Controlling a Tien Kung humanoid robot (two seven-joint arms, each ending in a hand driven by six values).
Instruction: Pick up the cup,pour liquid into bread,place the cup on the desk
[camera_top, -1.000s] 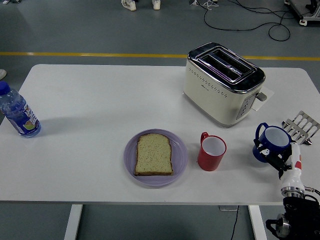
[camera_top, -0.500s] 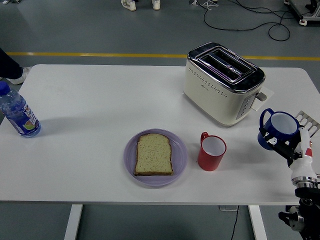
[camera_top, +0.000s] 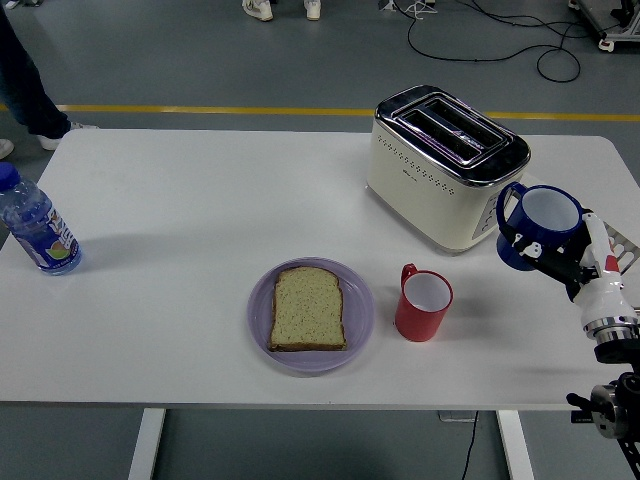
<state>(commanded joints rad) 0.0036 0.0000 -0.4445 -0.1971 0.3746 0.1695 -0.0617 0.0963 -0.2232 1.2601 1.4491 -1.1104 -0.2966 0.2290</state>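
My right hand (camera_top: 555, 255) is shut on a blue cup (camera_top: 537, 226) and holds it in the air at the table's right side, just right of the toaster. The cup stays upright, its white inside showing and its handle to the left. A slice of bread (camera_top: 308, 309) lies on a purple plate (camera_top: 262, 318) near the front middle of the table. A red cup (camera_top: 423, 303) stands on the table just right of the plate. The left arm does not show.
A cream and chrome toaster (camera_top: 446, 165) stands at the back right. A metal rack (camera_top: 618, 240) lies at the right edge behind my arm. A blue water bottle (camera_top: 34, 224) stands at the far left. A person's leg (camera_top: 25, 70) is beyond the table's far left corner.
My right hand has lifted the blue cup off the table and carried it up and back toward the toaster. A person's leg has come into view at the top left.
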